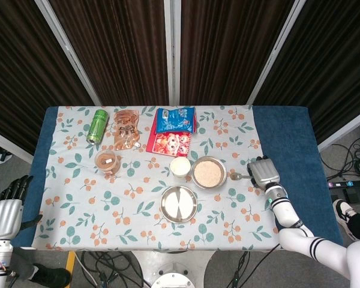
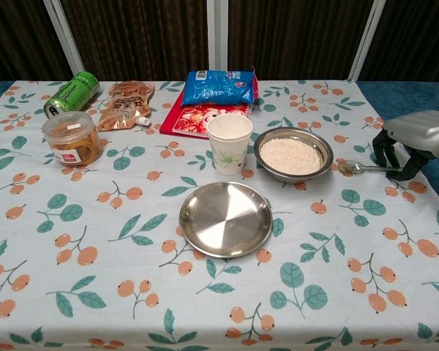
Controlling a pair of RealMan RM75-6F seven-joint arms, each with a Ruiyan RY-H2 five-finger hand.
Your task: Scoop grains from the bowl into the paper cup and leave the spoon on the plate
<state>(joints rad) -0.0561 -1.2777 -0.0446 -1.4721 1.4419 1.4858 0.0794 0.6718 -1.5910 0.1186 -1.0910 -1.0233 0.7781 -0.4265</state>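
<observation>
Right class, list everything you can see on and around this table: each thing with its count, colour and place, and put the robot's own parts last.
bowl: 1, steel, holds pale grains, right of centre.
cup: 1, white paper, just left of the bowl.
plate: 1, steel, bare, in front of cup and bowl.
spoon: 1, metal, lying right of the bowl, handle at the right hand.
can: 1, green, on its side, far left.
pouch: 1, brown, right of the can.
tub: 1, clear with brown contents, in front of the can.
blue bag: 1, far centre, on the red pack.
red pack: 1, behind the cup.
tablecloth: 1, white, orange fruit print.
right hand: 1, grey and black, on the spoon handle.
left hand: 1, off the table's left edge.
</observation>
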